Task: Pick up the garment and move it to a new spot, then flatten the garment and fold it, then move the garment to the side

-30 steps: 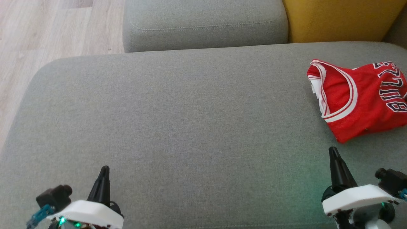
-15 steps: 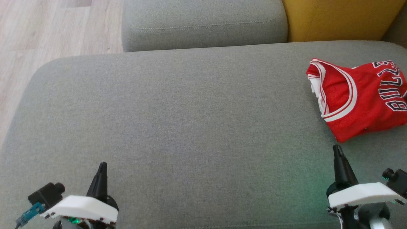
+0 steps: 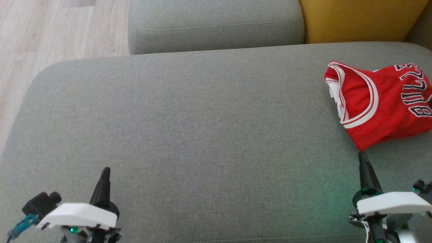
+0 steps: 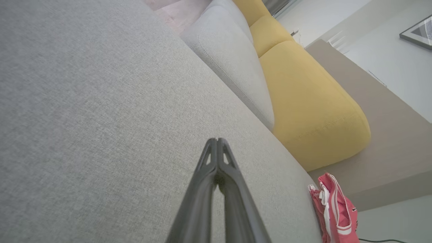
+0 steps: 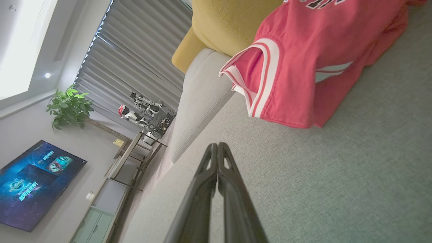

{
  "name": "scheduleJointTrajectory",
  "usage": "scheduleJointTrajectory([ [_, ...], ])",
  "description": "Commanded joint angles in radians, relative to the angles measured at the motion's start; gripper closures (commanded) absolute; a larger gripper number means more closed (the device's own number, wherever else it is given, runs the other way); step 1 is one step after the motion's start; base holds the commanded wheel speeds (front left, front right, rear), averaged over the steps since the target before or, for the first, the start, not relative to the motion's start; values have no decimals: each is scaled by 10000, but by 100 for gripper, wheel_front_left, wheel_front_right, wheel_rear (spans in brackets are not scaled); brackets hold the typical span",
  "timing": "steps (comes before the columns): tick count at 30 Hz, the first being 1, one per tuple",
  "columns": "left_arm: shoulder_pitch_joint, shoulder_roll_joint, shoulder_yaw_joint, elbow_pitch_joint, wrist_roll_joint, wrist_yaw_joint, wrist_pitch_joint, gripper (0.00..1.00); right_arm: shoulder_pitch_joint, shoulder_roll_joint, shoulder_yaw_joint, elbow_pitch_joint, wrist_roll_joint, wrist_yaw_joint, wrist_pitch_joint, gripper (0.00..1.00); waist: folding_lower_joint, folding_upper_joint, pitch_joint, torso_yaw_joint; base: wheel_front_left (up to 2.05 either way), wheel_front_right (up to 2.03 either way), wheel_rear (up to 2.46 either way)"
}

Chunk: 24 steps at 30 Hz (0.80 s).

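The garment (image 3: 381, 104) is a red basketball jersey with white trim and dark lettering, lying folded at the far right of the grey sofa seat (image 3: 189, 128). It also appears in the right wrist view as the garment (image 5: 310, 64) and at the lower right of the left wrist view as the garment (image 4: 334, 209). My right gripper (image 3: 362, 156) is shut and empty, its tips just below the jersey's near corner. Over the seat's front left, my left gripper (image 3: 105, 170) is shut and empty, far from the jersey.
A grey back cushion (image 3: 216, 23) and a yellow cushion (image 3: 357, 18) stand behind the seat. Wooden floor (image 3: 50, 37) lies beyond the seat's left edge. The right wrist view takes in a television (image 5: 33, 182), a plant (image 5: 69, 106) and window blinds.
Both grippers have drifted outward and stay shut: the left one to the left, the right one to the right, its tips ending closer to the jersey's corner. The jersey lies unchanged.
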Motion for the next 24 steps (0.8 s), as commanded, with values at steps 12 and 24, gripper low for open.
scheduleJointTrajectory([
  [12,-804,-130,795,-109,-1599,-366,391,100,-818,-232,-37,-69,1819,-5,144,100,0,0,29,-32,0,0,0],
  [24,-996,-290,1145,8,-2777,-592,700,100,-985,-237,-134,96,3147,-5,242,100,0,0,52,-59,0,0,0],
])
